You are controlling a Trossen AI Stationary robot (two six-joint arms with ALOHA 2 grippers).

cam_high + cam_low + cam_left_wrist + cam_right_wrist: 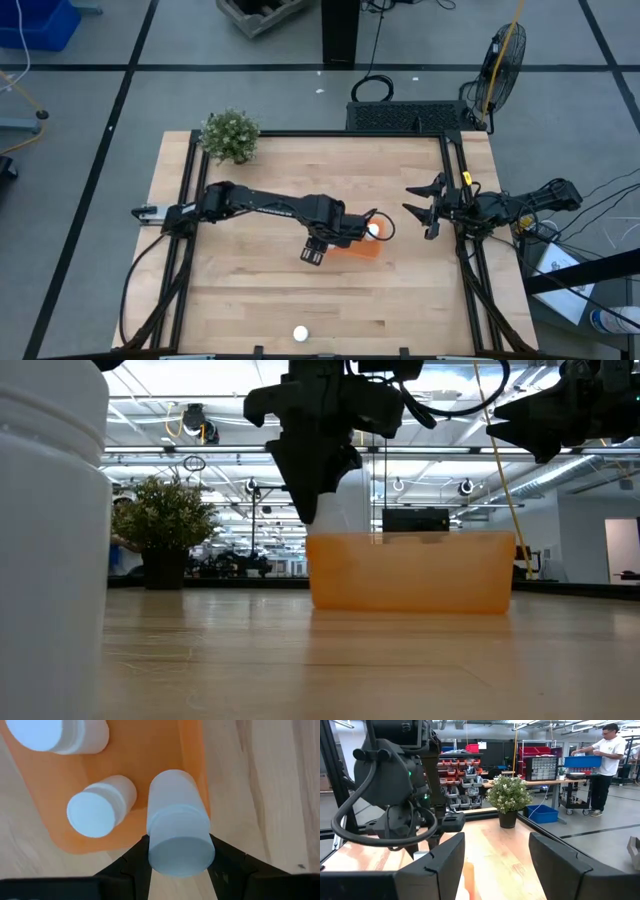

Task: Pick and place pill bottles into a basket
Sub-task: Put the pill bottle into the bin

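Left end effector (179, 865) is pinching a white pill bottle (178, 827) over the orange basket (150, 755), which is sitting mid-worktop (250, 290) holding two more bottles (102, 807). Right end effector (428, 210) is hanging spread and empty near the worktop's right edge; another bottle (300, 334) is standing alone at the front edge.

two bottles (97, 807) in basket (150, 760), plant (230, 136) behind

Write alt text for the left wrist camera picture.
The left gripper holds a white pill bottle over the rim of the orange basket, jaws shut on its cap end. Two more bottles lie inside the basket.
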